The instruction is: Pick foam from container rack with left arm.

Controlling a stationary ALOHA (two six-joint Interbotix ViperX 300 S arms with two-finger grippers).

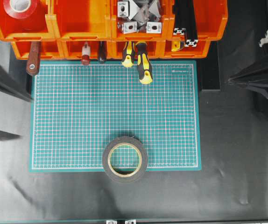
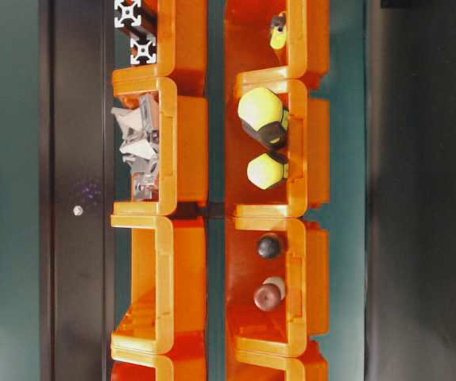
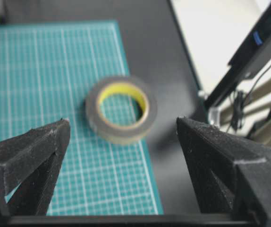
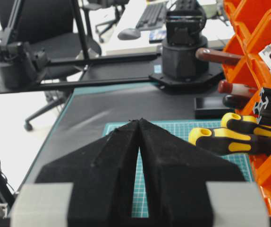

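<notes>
The foam (image 1: 109, 157), a black spongy ring with a tan liner and open centre, lies flat on the front edge of the green cutting mat (image 1: 78, 116), partly over the black table. The orange container rack (image 1: 96, 28) runs along the back, well away from the roll. My left gripper (image 1: 25, 117) is moving at the table's left side. In the left wrist view my left gripper (image 3: 122, 120) is open, its black fingers (image 3: 41, 146) wide apart and empty, with the foam (image 3: 121, 136) lying ahead of them. My right gripper (image 1: 229, 81) is shut and empty at the right edge, its tips together (image 4: 139, 121).
The rack bins hold a red tape roll (image 1: 21, 7), metal brackets (image 1: 138, 16), black extrusions (image 1: 185, 23), yellow-black screwdrivers (image 1: 143, 63) jutting over the mat, and brown-handled tools (image 1: 33, 58). The table-level view shows the rack (image 2: 184, 143) front-on.
</notes>
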